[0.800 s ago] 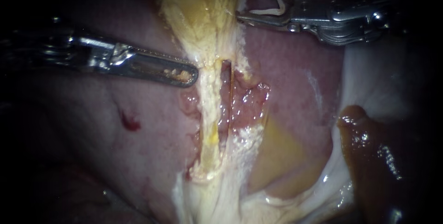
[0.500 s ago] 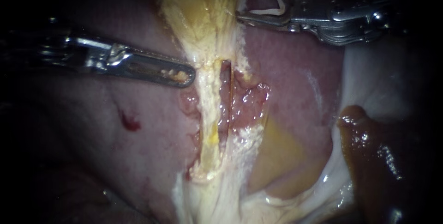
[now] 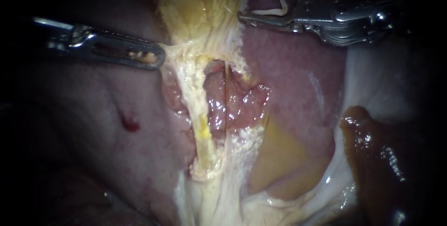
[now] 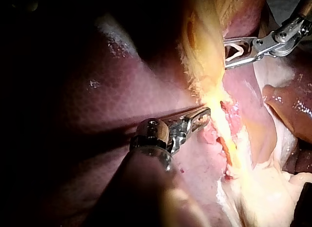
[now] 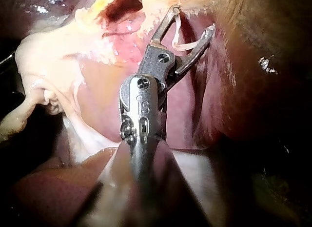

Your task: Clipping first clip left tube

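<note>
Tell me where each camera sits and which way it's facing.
Endoscope view: close over the liver, facing the left tube; left tool, shut on pale tissue, enters from the left, right tool, holding a clip, from the right.
Left wrist view: on the left arm, looking along its own tool to the tube.
Right wrist view: on the right arm, looking along its own tool and clip.
Shared: all three show the right tool with its clip.

1. The liver (image 3: 84, 147) carries the rest, spreading pink to left and right.
2. The yellow gallbladder (image 3: 200, 11) lies on it, far middle.
3. The pale left tube (image 3: 198, 114) runs nearward over raw red tissue (image 3: 240, 102).
4. A blood spot (image 3: 129, 123) sits left.
</note>
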`<state>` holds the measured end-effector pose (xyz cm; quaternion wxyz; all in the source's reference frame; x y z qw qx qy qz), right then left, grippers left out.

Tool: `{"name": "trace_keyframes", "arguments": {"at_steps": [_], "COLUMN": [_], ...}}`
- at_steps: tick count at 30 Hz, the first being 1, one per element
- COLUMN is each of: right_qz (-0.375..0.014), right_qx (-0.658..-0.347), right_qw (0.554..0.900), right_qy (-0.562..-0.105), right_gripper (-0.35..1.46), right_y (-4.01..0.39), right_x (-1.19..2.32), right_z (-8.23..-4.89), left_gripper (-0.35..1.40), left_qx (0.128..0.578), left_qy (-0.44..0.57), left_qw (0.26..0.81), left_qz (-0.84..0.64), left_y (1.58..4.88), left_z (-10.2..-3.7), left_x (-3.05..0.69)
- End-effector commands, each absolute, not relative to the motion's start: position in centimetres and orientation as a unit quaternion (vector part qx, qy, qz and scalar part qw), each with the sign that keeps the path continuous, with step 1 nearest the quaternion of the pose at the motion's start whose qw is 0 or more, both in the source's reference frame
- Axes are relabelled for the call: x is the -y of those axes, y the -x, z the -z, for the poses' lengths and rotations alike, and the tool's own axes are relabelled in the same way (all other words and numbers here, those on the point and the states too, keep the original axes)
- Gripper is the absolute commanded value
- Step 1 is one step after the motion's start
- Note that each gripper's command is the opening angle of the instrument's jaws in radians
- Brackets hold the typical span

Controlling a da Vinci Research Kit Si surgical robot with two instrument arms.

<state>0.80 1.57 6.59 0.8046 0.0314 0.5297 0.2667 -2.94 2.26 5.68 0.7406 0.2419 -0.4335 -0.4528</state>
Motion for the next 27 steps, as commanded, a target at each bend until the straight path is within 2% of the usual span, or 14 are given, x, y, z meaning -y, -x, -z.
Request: {"name": "trace_keyframes", "arguments": {"at_steps": [1,14,19,27], "right_qz": [-0.267,-0.26,-0.242,-0.193], "right_qx": [-0.53,-0.535,-0.55,-0.563], "right_qw": [0.805,0.803,0.797,0.797], "right_qy": [-0.031,-0.04,-0.062,-0.103], "right_gripper": [0.5,0.5,0.5,0.5], "right_y": [-0.8,-0.77,-0.78,-0.88], "right_x": [-1.57,-1.53,-1.41,-0.97], "right_z": [-6.59,-6.55,-6.46,-6.36], "left_gripper": [-0.35,-0.35,-0.35,-0.35], "left_qx": [0.433,0.433,0.433,0.433], "left_qy": [-0.241,-0.241,-0.241,-0.24], "left_qw": [0.74,0.74,0.74,0.741], "left_qz": [0.454,0.454,0.454,0.455], "left_y": [2.93,2.89,2.89,2.87], "left_z": [-5.67,-5.65,-5.65,-5.65], "left_x": [-2.27,-2.26,-2.26,-2.26]}}
